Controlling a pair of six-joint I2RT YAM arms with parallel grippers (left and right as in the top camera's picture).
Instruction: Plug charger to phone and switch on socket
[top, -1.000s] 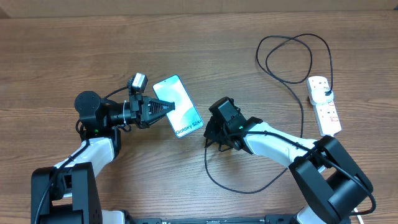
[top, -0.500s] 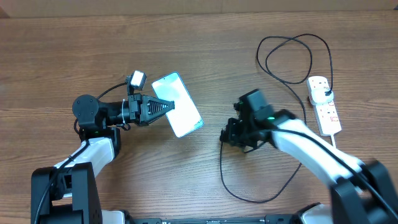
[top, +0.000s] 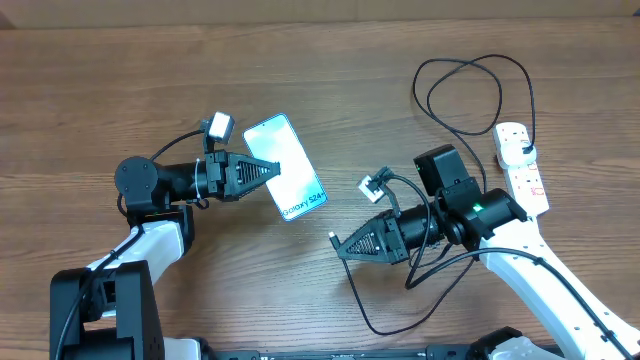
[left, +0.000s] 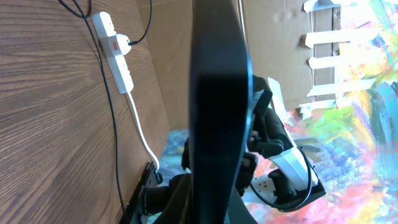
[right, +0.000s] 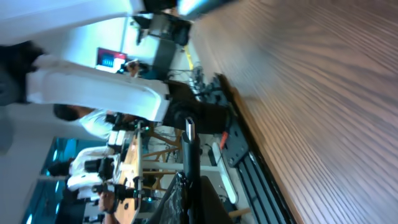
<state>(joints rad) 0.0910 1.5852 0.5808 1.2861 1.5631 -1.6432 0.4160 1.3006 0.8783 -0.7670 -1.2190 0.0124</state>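
Observation:
The phone (top: 287, 181) is held off the table, screen up, with my left gripper (top: 270, 172) shut on its left edge. In the left wrist view the phone (left: 217, 93) shows edge-on as a dark slab between the fingers of the left gripper (left: 214, 202). My right gripper (top: 345, 246) points left toward the phone and is shut on the charger (top: 372, 310) just behind its small connector tip (top: 331, 238). The connector (right: 189, 146) stands up from the shut right gripper (right: 186, 193). The white socket (top: 523, 170) lies at the right, with the charger's white plug head (top: 514, 139) in it.
The black cable loops widely at the back right (top: 470, 95) and sags in a curve near the front edge. The socket's thick white cord (left: 140, 127) runs off the table. My left arm (right: 93, 87) crosses the right wrist view.
My right gripper has risen from the table, moved toward the front edge and turned to point left at the phone, carrying the connector tip. The left gripper and phone barely moved.

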